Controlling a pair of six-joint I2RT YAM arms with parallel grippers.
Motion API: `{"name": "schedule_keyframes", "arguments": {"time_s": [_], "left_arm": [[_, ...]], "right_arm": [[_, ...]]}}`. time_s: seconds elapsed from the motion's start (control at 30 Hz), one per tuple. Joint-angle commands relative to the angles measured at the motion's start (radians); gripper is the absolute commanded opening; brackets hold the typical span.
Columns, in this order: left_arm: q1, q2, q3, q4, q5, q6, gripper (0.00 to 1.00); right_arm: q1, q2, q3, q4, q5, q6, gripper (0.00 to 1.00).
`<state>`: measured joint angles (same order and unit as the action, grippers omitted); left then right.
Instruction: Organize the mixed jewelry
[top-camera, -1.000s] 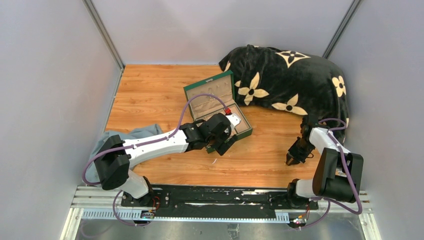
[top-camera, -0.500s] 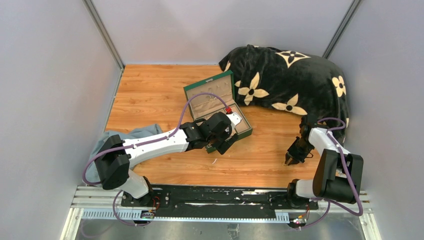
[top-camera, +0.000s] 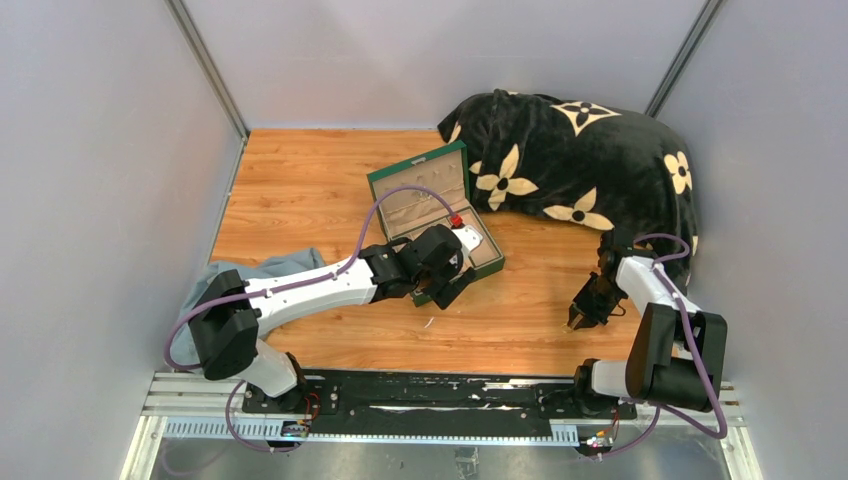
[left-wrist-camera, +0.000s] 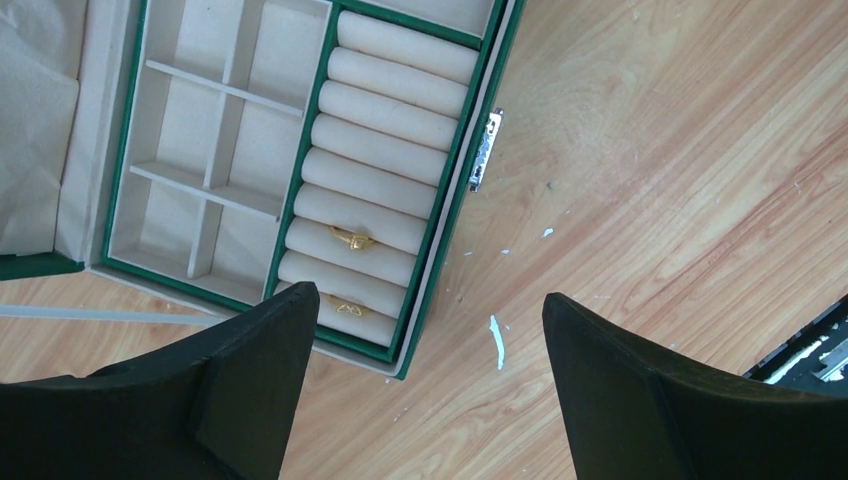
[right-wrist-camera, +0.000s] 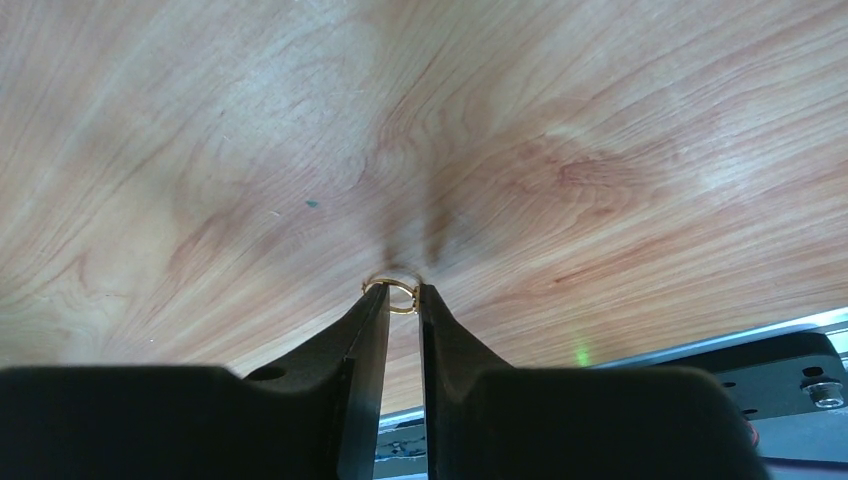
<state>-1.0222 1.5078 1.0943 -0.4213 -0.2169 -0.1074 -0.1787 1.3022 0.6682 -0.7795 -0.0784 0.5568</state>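
Pinched between the tips of my right gripper (right-wrist-camera: 401, 290) is a small gold ring (right-wrist-camera: 402, 309), just over the bare wood near the table's front right (top-camera: 577, 322). The green jewelry box (top-camera: 418, 160) lies open at mid-table. Two gold rings (left-wrist-camera: 352, 239) (left-wrist-camera: 345, 308) sit in its cream ring rolls. My left gripper (left-wrist-camera: 430, 300) hangs open above the box's near corner (top-camera: 450, 285), with nothing between its fingers. No other loose jewelry shows.
A black blanket with cream flowers (top-camera: 590, 170) is heaped at the back right, close behind the right arm. A grey cloth (top-camera: 200, 285) lies under the left arm. A thin pale sliver (left-wrist-camera: 496, 338) lies on the wood beside the box.
The right wrist has shifted slightly toward the left with the ring in its tips. The left arm has not moved.
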Motion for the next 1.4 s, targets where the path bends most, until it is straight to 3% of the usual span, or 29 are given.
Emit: {"name": "schedule_keyframes", "arguments": {"time_s": [0.0, 0.37, 0.47, 0.57, 0.8, 0.93, 1.07, 1.1, 1.2, 1.37], "left_arm": [[0.005, -0.038, -0.018, -0.010, -0.021, -0.007, 0.87], [0.004, -0.044, -0.031, -0.016, -0.030, -0.008, 0.87], [0.005, -0.043, -0.030, -0.017, -0.031, -0.004, 0.87], [0.005, -0.031, -0.013, -0.027, -0.048, 0.007, 0.87], [0.012, 0.016, 0.194, -0.186, -0.053, 0.043, 0.90], [0.086, 0.011, 0.311, -0.236, 0.099, -0.021, 0.91], [0.206, -0.004, 0.377, -0.195, 0.378, -0.195, 0.94], [0.228, -0.009, 0.374, -0.162, 0.438, -0.240, 0.99], [0.249, -0.021, 0.335, -0.033, 0.578, -0.353, 1.00], [0.250, -0.001, 0.222, 0.226, 0.777, -0.564, 1.00]], "right_arm": [[0.028, 0.003, -0.001, -0.043, 0.018, 0.007, 0.23], [0.088, 0.047, 0.000, -0.045, 0.064, 0.018, 0.24], [0.090, 0.052, -0.002, -0.040, 0.064, 0.017, 0.18], [0.091, 0.053, -0.003, -0.038, 0.060, 0.015, 0.01], [0.091, -0.091, 0.067, -0.014, -0.075, -0.009, 0.00], [0.093, -0.207, 0.123, 0.046, -0.206, -0.059, 0.00], [0.120, -0.293, 0.152, 0.116, -0.341, -0.086, 0.00], [0.143, -0.321, 0.151, 0.148, -0.370, -0.084, 0.00], [0.246, -0.395, 0.137, 0.251, -0.410, -0.057, 0.00], [0.424, -0.434, 0.129, 0.335, -0.317, -0.004, 0.00]]}}
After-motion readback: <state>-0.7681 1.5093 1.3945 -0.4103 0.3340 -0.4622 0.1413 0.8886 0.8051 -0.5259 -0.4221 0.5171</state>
